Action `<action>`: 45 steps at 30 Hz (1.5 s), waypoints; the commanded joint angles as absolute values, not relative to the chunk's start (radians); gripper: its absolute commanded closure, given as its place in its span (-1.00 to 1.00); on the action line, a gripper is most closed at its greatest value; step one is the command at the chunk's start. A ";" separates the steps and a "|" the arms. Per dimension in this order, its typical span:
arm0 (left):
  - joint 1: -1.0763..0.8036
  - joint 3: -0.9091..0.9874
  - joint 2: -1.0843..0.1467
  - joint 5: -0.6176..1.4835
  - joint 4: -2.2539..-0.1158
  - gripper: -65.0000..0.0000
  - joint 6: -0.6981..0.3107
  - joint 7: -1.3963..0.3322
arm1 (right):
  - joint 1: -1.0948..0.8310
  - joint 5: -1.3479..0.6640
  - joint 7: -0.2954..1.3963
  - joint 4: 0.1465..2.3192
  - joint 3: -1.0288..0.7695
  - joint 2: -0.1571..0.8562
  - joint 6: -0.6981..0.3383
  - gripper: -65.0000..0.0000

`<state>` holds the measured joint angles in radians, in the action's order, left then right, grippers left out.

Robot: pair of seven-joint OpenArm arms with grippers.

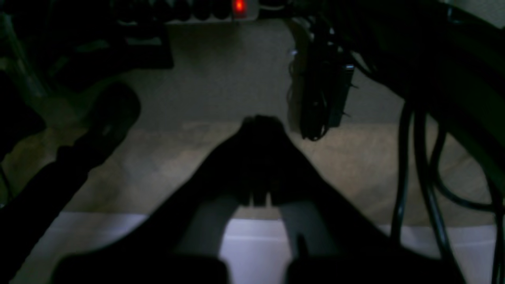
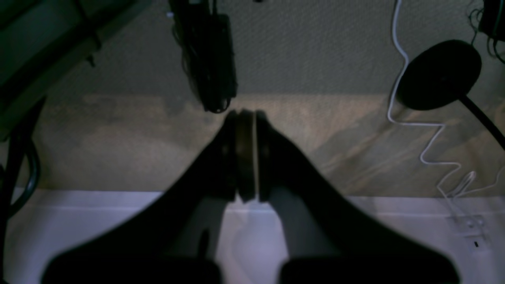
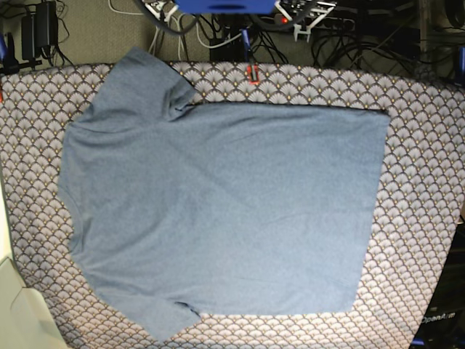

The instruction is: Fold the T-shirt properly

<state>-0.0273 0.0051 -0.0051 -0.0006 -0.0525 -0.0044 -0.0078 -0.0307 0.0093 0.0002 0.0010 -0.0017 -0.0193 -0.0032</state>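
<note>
The T-shirt (image 3: 218,218) lay spread flat across the scallop-patterned tablecloth (image 3: 421,182), plain side up, with no fold yet made. Its collar end and both sleeves pointed toward the base view's left edge of the table and its straight hem ran along the right side, so the long axis ran left to right. One sleeve reached the far left corner; the other lay near the near left edge.

Neither arm appeared over the table. The left gripper (image 1: 260,126) was clenched on nothing, its wrist camera showing only dim floor, a power strip (image 1: 205,10) and hanging cables (image 1: 418,165). The right gripper (image 2: 246,154) was likewise pressed closed and empty, above floor with a white cord (image 2: 430,134).

Both wrist views missed the garment entirely, so it probably lay well apart from either set of jaws. By the rig's layout the right arm likely served the sleeve end and the left arm the hem end.
</note>
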 commanded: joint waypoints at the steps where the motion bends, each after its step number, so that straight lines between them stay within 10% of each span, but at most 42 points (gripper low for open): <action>1: -0.044 0.005 -0.007 -0.007 -0.076 0.99 -0.004 -0.007 | -0.035 0.002 0.001 0.000 -0.002 -0.022 -0.008 1.00; 34: -0.140 0.005 -0.030 -0.007 -0.160 0.99 -0.008 0.002 | -0.205 0.002 -0.001 0.277 0.002 -0.022 -0.010 1.00; 45: -0.556 0.007 -0.116 -0.005 -0.946 0.99 -0.005 -0.007 | -0.558 0.002 0.004 0.926 0.005 -0.019 -0.012 1.00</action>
